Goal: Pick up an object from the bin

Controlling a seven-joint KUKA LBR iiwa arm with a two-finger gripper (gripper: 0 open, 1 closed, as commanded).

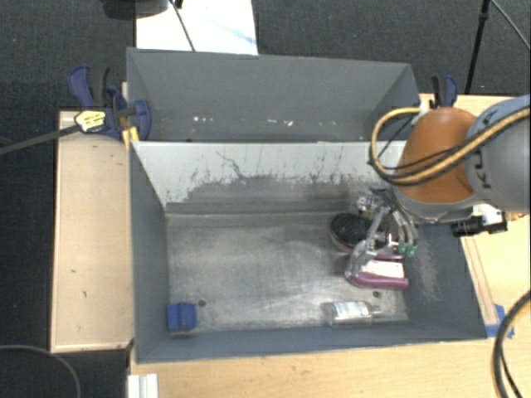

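My gripper (380,243) hangs low in the right half of the bin, below the arm's orange cover. Right under it, touching or nearly touching its tip, lies a flat purple and white object (382,275) on the bin floor. A dark round object (343,229) sits just left of the gripper, partly hidden behind it. A small silvery packet (349,310) lies near the front wall, a little below the purple object.
A small blue block (181,316) rests in the front left corner of the bin. The arm with its yellow and black cables comes in over the bin's right wall.
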